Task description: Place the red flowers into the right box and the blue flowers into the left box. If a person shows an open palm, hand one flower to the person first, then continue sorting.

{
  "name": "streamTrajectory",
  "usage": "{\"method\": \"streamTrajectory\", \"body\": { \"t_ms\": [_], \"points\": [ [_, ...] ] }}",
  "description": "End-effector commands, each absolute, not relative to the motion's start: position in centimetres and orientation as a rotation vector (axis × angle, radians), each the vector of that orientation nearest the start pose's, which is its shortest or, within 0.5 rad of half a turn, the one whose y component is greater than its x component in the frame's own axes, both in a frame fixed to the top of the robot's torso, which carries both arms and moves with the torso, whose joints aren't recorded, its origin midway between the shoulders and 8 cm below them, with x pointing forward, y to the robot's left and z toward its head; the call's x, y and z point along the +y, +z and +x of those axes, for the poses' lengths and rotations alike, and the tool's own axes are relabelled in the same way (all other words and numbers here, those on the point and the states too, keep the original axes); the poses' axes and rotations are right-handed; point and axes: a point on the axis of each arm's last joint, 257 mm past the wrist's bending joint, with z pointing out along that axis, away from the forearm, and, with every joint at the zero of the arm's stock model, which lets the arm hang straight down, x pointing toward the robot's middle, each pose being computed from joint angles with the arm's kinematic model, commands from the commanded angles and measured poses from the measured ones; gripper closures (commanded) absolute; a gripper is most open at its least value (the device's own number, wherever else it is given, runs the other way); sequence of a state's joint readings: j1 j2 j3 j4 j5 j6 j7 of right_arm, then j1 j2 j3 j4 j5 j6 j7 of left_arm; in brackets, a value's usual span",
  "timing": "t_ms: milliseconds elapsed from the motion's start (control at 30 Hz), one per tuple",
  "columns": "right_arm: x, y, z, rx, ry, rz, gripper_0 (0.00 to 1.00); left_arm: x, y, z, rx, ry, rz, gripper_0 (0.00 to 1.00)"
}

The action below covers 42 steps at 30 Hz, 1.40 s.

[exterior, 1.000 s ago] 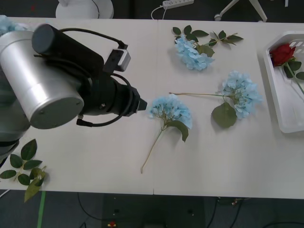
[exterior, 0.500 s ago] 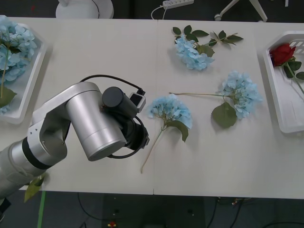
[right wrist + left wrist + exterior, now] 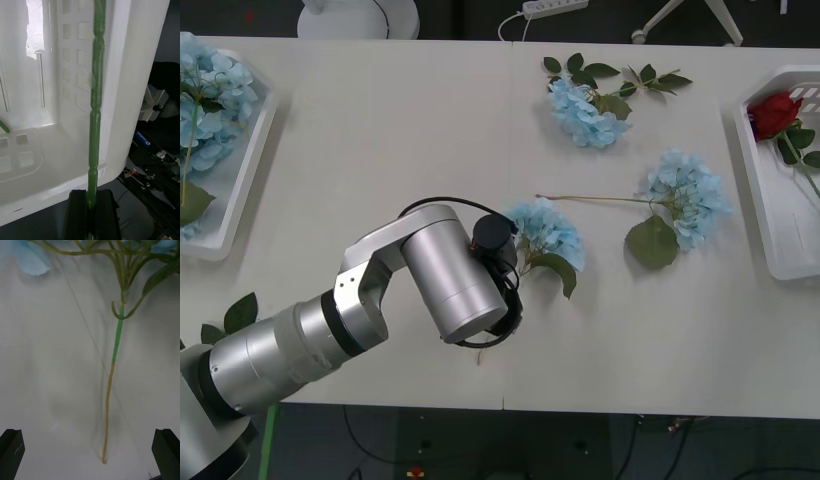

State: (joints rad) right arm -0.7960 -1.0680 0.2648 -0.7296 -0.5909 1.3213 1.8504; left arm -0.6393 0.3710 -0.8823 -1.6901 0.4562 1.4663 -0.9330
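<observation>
Three blue flowers lie loose on the table: one at the middle (image 3: 545, 230), one to its right (image 3: 688, 195) and one at the back (image 3: 585, 110). My left arm (image 3: 450, 285) hangs over the middle flower's stem. My left gripper (image 3: 90, 444) is open, with that thin stem (image 3: 108, 405) lying between its black fingers (image 3: 11, 448). A red flower (image 3: 775, 113) lies in the right box (image 3: 760, 215). My right gripper (image 3: 90, 198) is shut on another flower's green stem (image 3: 95, 112), at the box wall (image 3: 127, 93). More blue flowers (image 3: 210, 85) lie in the left box (image 3: 242, 185).
A bloomless leaf sprig (image 3: 235, 330) lies at the table's front left edge. Green leaves (image 3: 620, 78) spread beside the back blue flower. A white lamp base (image 3: 358, 18) and a power strip (image 3: 555, 8) sit beyond the table's far edge.
My left arm has swung from the left side toward the table's middle and down. It now covers the lower stem of the middle blue flower. The flowers have not moved.
</observation>
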Motion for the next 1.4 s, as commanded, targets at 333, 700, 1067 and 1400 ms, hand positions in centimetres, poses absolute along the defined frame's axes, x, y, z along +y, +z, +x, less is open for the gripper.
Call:
{"method": "streamTrajectory", "body": {
  "t_ms": [333,700,1067,1400],
  "points": [
    [-63.3,-21.2,46.5,2.874,-0.65,-0.063,0.07,-2.4,-35.9,41.6,2.586,-0.049,0.71,0.0],
    [-54.4,-11.5,49.1,2.812,-0.137,0.254,0.02,-2.3,-38.5,42.1,2.571,-0.054,0.735,0.0],
    [-38.3,-9.1,52.6,2.479,0.378,1.349,0.0,-0.9,-39.5,42.3,2.576,0.006,0.767,1.0],
    [-28.9,-11.7,56.0,2.144,0.618,1.812,0.0,-0.1,-40.0,42.5,2.584,0.039,0.769,1.0]
  ]
}}
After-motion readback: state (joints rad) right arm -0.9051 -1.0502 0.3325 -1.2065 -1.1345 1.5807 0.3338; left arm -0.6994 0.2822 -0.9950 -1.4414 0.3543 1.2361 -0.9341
